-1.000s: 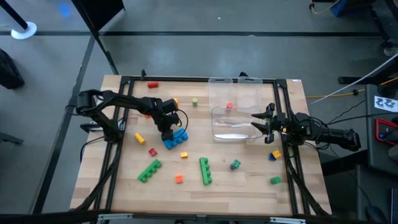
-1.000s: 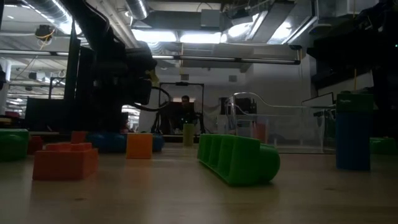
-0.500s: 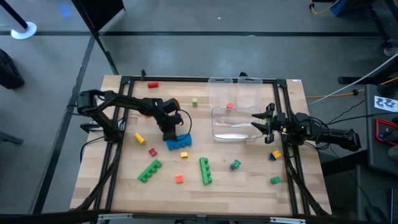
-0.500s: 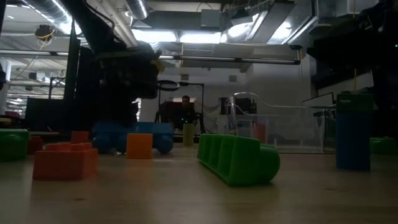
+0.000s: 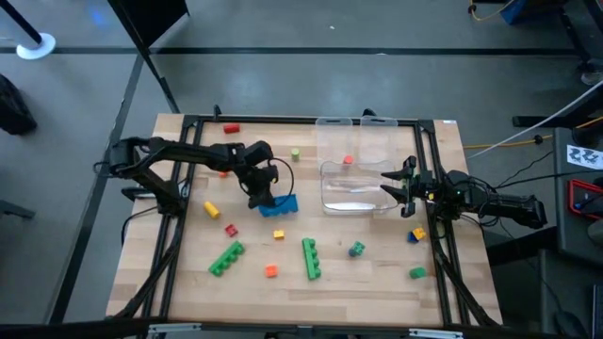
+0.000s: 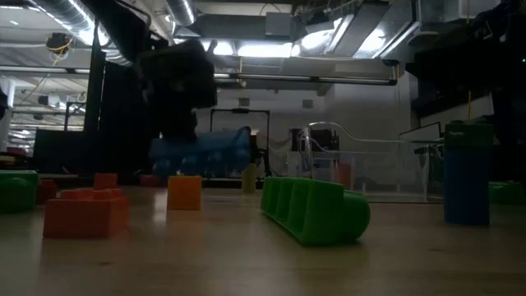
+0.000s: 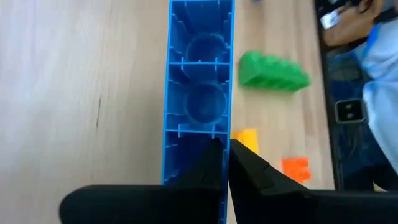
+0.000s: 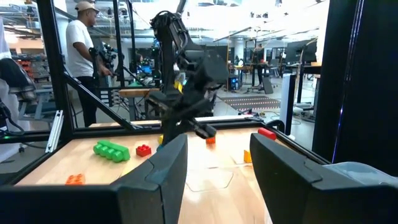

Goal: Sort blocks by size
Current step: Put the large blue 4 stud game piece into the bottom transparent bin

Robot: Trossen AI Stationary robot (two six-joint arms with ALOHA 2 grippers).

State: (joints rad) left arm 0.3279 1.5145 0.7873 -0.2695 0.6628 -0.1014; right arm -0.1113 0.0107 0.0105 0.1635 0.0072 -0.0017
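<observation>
Fingers (image 7: 214, 163) of the left gripper (image 5: 261, 195) pinched tight on one wall of the long blue brick (image 5: 281, 204); the brick hangs clear of the table (image 5: 377, 282).
In the low view it sits above the orange cube (image 6: 184, 192) and the green bar (image 6: 312, 209); the right gripper (image 5: 394, 186) waits with fingers apart, holding nothing, by the clear tray (image 5: 353, 193); other blocks lie scattered on the wood.

A long blue brick (image 5: 281, 203) hangs tilted above the tabletop, smaller green, orange, yellow and red blocks (image 5: 311, 257) scattered below.
</observation>
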